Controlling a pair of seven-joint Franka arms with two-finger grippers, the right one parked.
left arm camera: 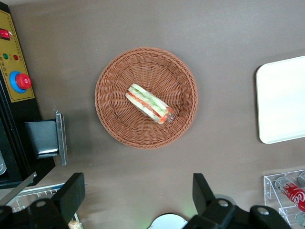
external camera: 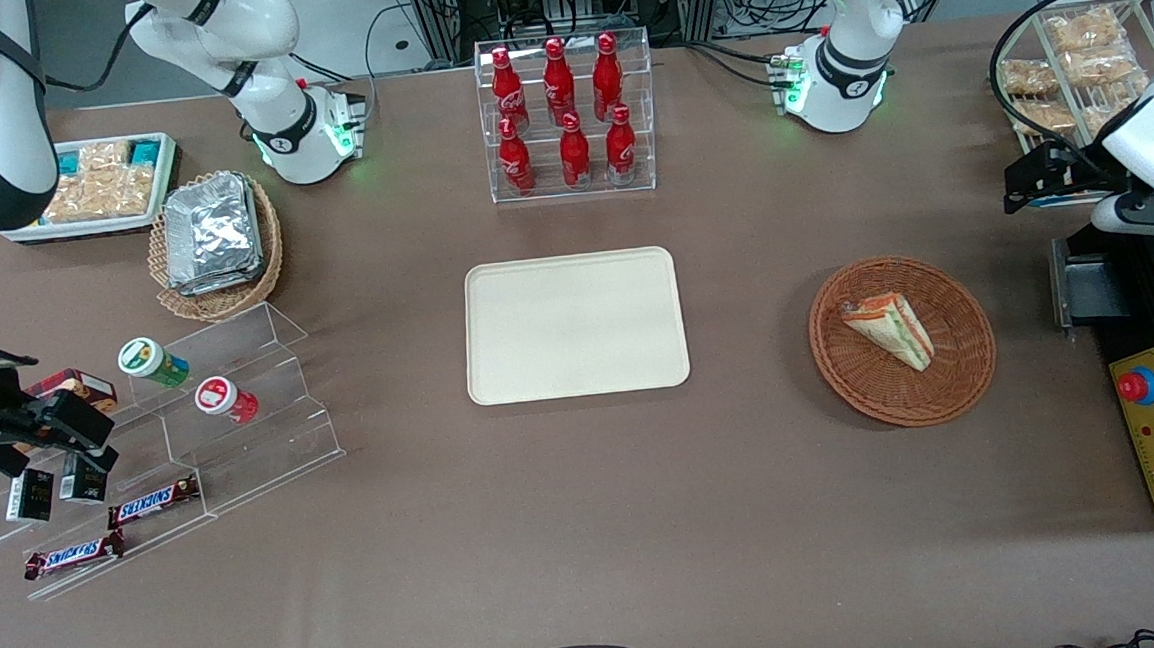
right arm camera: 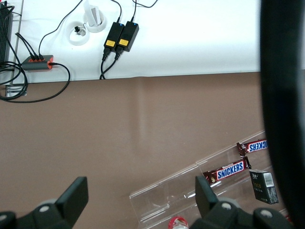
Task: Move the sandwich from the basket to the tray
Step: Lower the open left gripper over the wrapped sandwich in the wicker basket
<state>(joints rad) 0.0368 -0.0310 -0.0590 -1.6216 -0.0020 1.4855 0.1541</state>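
In the front view, the small triangular wedge sandwich [external camera: 889, 330] of pale bread with orange, red and green filling stripes lies inside the round reddish-brown wicker basket [external camera: 960, 369], on the brown tabletop [external camera: 589, 524] toward the working arm's end. The flat cream-beige rectangular tray [external camera: 574, 325] sits bare near the middle of the tabletop, well apart from the basket, with open tabletop between them. The left arm's black two-finger tool [external camera: 1041, 175] hangs high at the working arm's end, farther from the front camera than the basket and off to its outer side, not over it; so the sandwich lies toward the front camera and inward from the tool. The wedge's long axis runs on a diagonal across the basket, its broad end farther from the camera and its narrow end nearer. In the left wrist view, the tool [left arm camera: 138, 193] shows its two dark fingers [left arm camera: 71, 191] spread wide with nothing between them, and the sandwich [left arm camera: 149, 103] lies in the basket [left arm camera: 114, 125] ahead of that gap, slanted relative to the line between the fingers. I judge the wrist must turn before closing across the wedge's narrow width. The right wrist view shows none of these things.
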